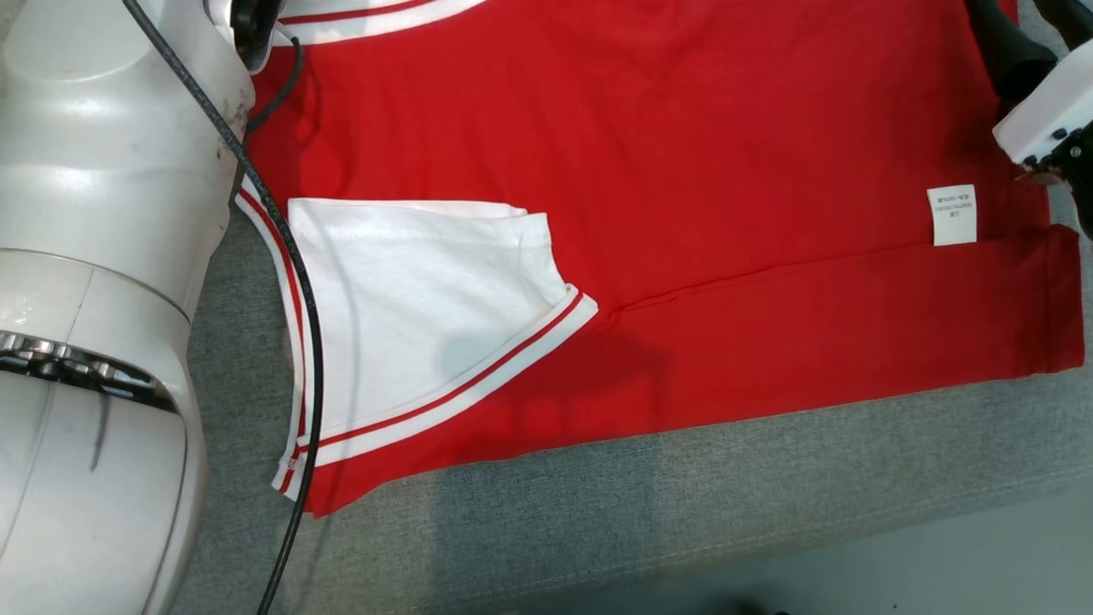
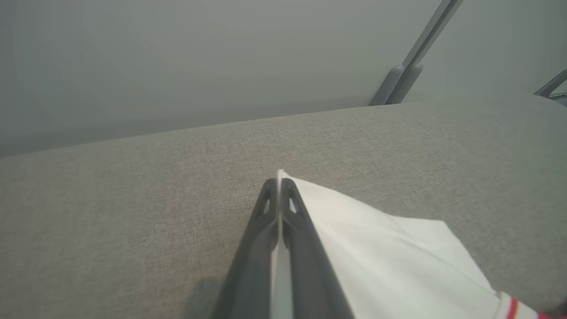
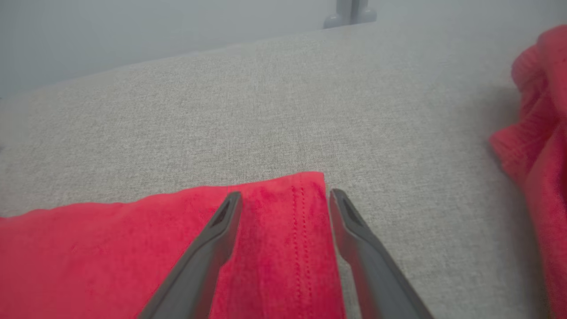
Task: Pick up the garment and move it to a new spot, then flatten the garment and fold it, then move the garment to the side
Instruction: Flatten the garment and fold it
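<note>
The garment (image 1: 683, 171) is a red shirt with white, red-striped sleeves, lying spread and partly folded on a grey cushioned surface (image 1: 683, 512). One white sleeve (image 1: 410, 316) lies folded over the red body. In the left wrist view my left gripper (image 2: 279, 184) is shut on the edge of a white sleeve (image 2: 390, 257), which trails away to the lower right. My right gripper (image 3: 283, 197) is open, low over the surface, its two fingers straddling a stitched hem corner of the red garment (image 3: 110, 248).
My left arm's pale casing (image 1: 85, 256) and a black cable (image 1: 299, 282) cover the left side of the head view. The right wrist housing (image 1: 1042, 115) sits at the upper right near a white care label (image 1: 951, 214). More bunched red cloth (image 3: 540, 133) lies to the right. The cushion's front edge meets pale floor (image 1: 939, 564).
</note>
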